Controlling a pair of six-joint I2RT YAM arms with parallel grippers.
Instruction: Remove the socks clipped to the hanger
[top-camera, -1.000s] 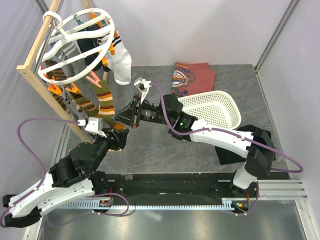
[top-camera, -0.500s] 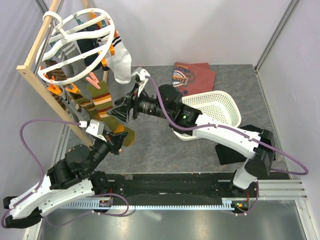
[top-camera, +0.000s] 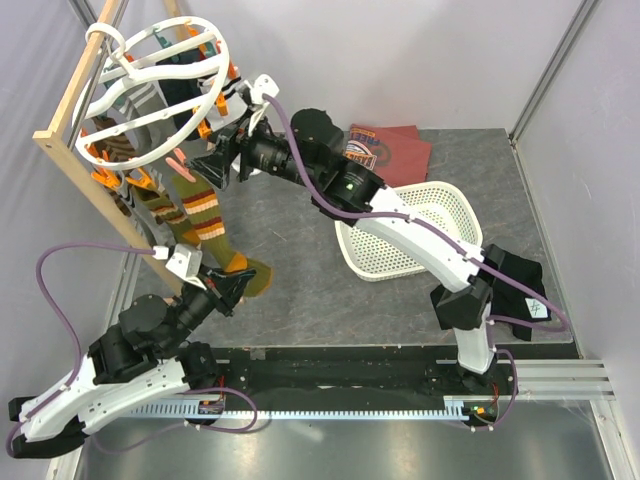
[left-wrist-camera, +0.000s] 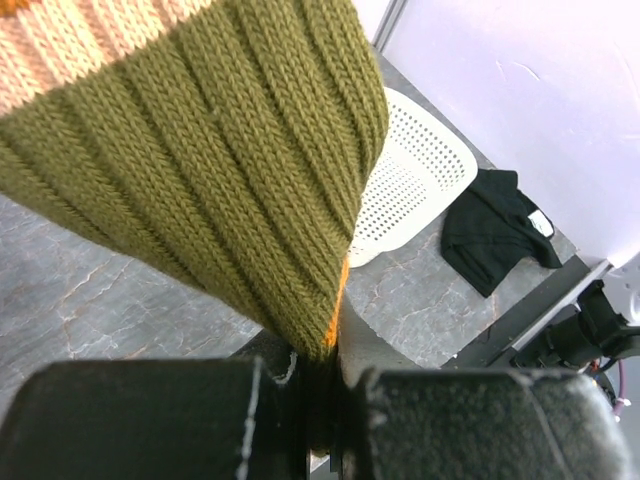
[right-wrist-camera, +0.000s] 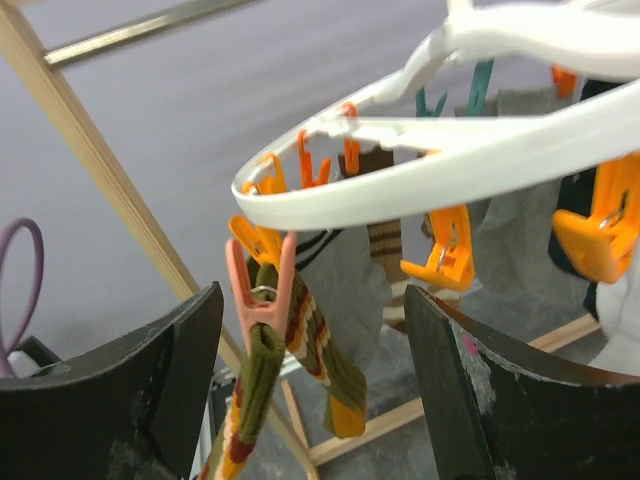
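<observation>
Near the tabletop's left edge, the left claw (top-camera: 233, 285) is clamped on the heel of the olive striped sock (left-wrist-camera: 200, 180). The right claw (right-wrist-camera: 310, 380) stands apart, facing the pink clip (right-wrist-camera: 262, 285) pinning that sock to the hanger (right-wrist-camera: 400, 190).

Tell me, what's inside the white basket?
In the white basket, only its bare mesh floor shows, with nothing lying on the parts that can be seen. The right arm stretches across above it, so a strip of the inside is hidden.
</observation>
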